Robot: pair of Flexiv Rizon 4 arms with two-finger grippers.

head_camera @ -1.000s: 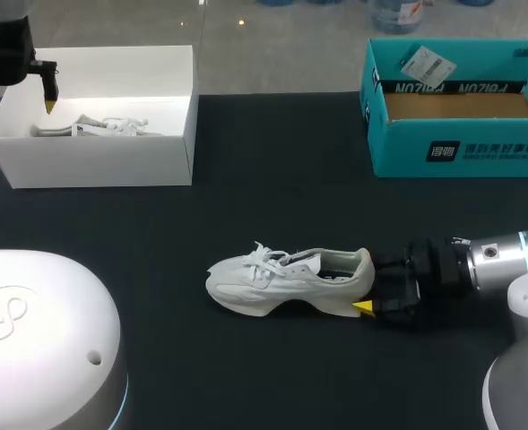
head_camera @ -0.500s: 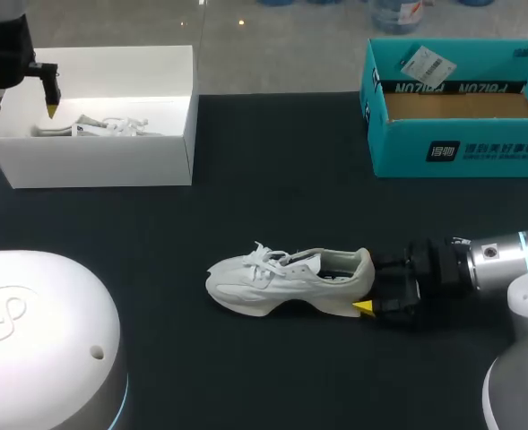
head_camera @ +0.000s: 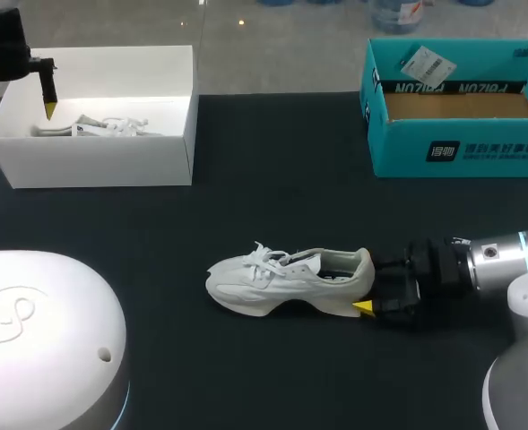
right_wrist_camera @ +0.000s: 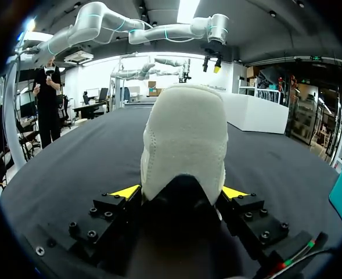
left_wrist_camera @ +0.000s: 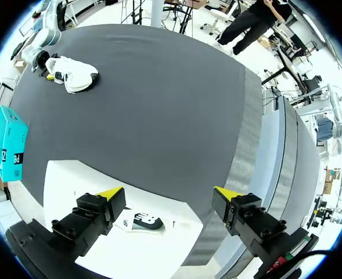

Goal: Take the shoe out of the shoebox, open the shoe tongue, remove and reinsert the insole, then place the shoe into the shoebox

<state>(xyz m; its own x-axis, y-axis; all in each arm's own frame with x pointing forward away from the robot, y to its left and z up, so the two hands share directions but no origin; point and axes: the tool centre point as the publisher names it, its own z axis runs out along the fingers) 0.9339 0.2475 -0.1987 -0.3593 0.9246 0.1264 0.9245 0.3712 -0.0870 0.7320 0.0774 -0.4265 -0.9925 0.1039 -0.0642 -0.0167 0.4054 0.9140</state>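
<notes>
A white shoe (head_camera: 286,279) lies on its sole in the middle of the black table, toe to the left. My right gripper (head_camera: 371,296) is shut on its heel; in the right wrist view the heel (right_wrist_camera: 185,139) fills the gap between both yellow tips of the right gripper (right_wrist_camera: 181,192). My left gripper (head_camera: 17,112) hangs open over the left end of the white shoebox (head_camera: 93,159). Nothing is between the yellow tips of the left gripper (left_wrist_camera: 168,193). A second white shoe (head_camera: 102,125) lies inside that box, below the fingers (left_wrist_camera: 139,221).
A teal box (head_camera: 461,148) with a brown cardboard insert and a paper tag stands at the back right. My left arm's white base (head_camera: 39,340) fills the front left corner. Bare black table lies between the two boxes and around the shoe.
My left gripper has shifted and turned slightly above the white shoebox. The right gripper and the shoe have stayed where they were.
</notes>
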